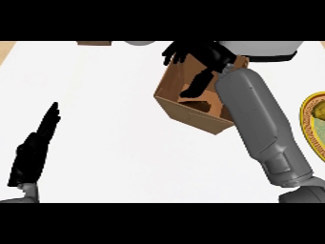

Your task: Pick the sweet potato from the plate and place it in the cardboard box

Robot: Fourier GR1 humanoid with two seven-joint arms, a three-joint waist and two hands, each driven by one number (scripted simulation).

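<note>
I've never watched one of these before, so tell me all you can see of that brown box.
The cardboard box is plain brown, open-topped, with a shadowed inside. It sits tilted and cornerwise on the white counter, towards the far edge. The right forearm crosses its right side, and the right hand hangs over its opening. Whether they touch is unclear.

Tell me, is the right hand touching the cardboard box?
Cannot tell. In the head view the right hand overlaps the cardboard box at its top, but from this steep angle it may be hovering above rather than resting on it.
</note>
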